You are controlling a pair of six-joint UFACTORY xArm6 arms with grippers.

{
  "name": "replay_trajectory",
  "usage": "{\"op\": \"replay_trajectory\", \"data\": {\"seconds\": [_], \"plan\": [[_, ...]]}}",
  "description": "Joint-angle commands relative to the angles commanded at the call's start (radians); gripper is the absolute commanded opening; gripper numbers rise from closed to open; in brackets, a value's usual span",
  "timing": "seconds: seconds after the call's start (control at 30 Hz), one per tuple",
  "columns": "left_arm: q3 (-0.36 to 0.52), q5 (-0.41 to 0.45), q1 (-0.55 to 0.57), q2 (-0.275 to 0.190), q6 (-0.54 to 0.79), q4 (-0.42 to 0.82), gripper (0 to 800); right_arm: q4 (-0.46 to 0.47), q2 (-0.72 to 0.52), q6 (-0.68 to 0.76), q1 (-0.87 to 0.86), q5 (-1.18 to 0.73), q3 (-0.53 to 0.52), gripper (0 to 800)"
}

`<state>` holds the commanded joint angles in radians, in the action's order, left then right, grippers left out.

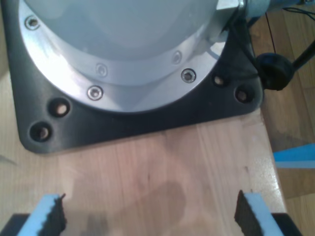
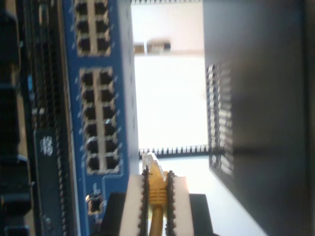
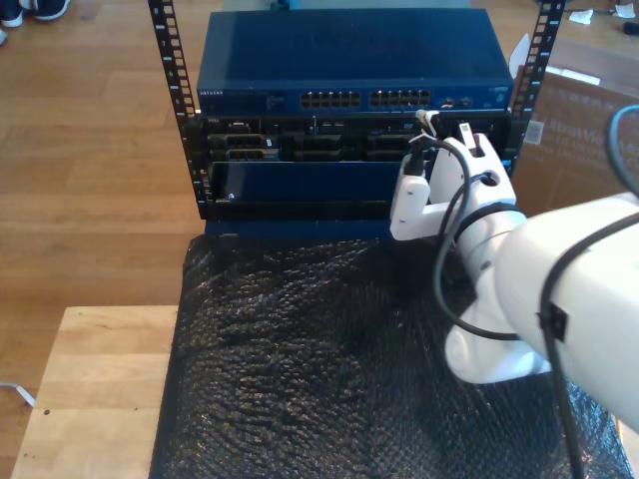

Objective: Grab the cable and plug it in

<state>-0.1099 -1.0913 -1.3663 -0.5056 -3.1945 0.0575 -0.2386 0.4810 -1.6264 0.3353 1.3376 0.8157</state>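
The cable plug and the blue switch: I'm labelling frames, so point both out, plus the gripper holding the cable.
cable (image 2: 156, 183), second wrist view, yellow boot between the pads.
blue switch (image 2: 120, 73), second wrist view, front panel beside the ports.
my second gripper (image 2: 156, 196), second wrist view, midway between the fingertips.

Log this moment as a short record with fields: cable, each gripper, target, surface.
cable: yellow cable, clear plug tip forward
second gripper: my second gripper shut on the cable, near the switch
first gripper: my first gripper open, above the wooden table
target: blue network switch, plug not yet inserted
surface: black bubble wrap
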Motion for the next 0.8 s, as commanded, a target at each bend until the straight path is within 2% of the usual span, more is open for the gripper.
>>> {"op": "replay_trajectory", "data": {"seconds": [0.33, 0.8], "plan": [[0.002, 0.002, 0.000, 0.000, 0.002, 0.000, 800, -0.109, 0.132, -0.043, 0.021, 0.081, 0.124, 0], [0.000, 0.000, 0.000, 0.000, 0.002, 0.000, 800, -0.150, 0.232, -0.084, 0.025, 0.104, 0.245, 0]]}}
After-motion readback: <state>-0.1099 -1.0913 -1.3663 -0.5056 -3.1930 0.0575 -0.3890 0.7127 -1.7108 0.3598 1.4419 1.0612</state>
